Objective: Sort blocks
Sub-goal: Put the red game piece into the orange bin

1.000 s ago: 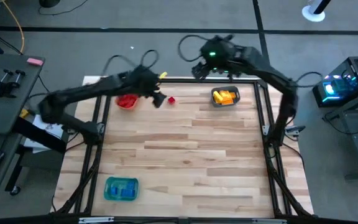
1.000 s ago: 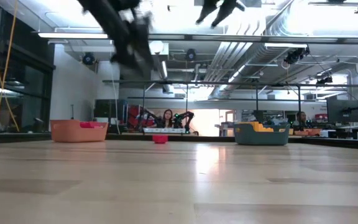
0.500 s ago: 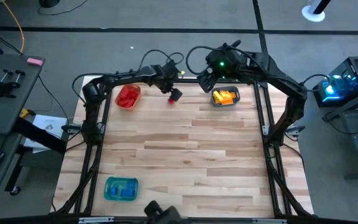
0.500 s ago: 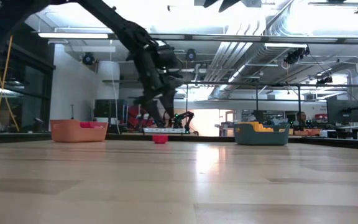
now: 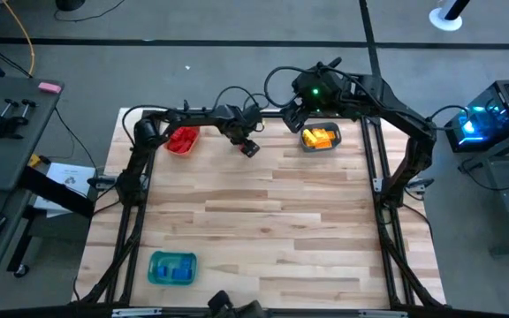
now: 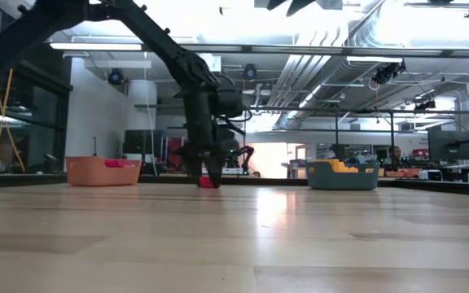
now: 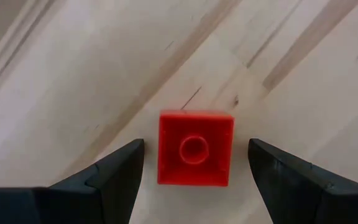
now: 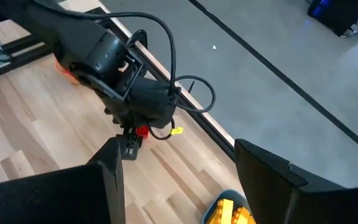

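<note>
A small red studded block (image 7: pixel 195 148) lies flat on the wooden table near its far edge. It also shows in the low view (image 6: pixel 209 182) and in the right wrist view (image 8: pixel 142 131). My left gripper (image 7: pixel 195 163) is low over it, pointing down and open. Its two fingers stand on either side of the block with a gap on both sides. In the high view the left gripper (image 5: pixel 250 147) covers the block. My right gripper (image 8: pixel 176 168) hangs open, high over the far edge beside the tray of yellow blocks (image 5: pixel 320 138).
An orange tray holding red blocks (image 5: pixel 182 140) sits at the far left, just left of my left gripper. A blue tray with blue blocks (image 5: pixel 173 268) stands near the near-left corner. The middle and right of the table (image 5: pixel 307 221) are bare wood. Black frame rails run along the edges.
My left gripper has swung from beside the orange tray toward the table's right and come down to the table. Its fingers now stand on either side of the red block. The block has stayed where it was.
</note>
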`<state>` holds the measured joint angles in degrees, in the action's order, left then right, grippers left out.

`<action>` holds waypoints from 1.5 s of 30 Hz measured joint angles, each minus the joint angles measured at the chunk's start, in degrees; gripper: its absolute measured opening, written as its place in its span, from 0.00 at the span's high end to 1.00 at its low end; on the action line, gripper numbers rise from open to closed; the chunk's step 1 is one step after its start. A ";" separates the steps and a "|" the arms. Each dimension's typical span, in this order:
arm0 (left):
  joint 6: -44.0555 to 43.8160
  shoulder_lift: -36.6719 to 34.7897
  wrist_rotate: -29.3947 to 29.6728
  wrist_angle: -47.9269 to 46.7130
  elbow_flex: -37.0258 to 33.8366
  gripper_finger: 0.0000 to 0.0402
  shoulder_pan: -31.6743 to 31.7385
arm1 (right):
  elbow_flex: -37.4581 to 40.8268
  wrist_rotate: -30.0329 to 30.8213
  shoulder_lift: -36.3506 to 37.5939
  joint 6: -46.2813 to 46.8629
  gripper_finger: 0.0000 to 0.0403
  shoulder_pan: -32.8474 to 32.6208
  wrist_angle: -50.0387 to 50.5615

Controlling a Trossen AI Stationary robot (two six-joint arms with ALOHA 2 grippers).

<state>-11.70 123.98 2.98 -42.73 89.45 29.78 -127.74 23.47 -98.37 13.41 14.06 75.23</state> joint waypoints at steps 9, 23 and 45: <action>-0.03 -0.11 1.93 4.57 -0.04 0.32 -0.22 | 0.00 -2.65 0.00 1.79 0.52 -0.07 0.02; 1.44 0.31 3.06 3.60 -0.15 0.60 -0.31 | 0.00 -2.45 -0.02 3.10 0.52 -2.61 0.03; -1.58 -44.25 11.54 -10.87 -29.65 0.76 11.68 | 0.00 0.58 -0.04 3.10 0.52 -3.34 -0.08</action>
<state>-13.28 79.74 14.52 -53.60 59.80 41.46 -127.74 24.05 -98.41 16.51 10.72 75.15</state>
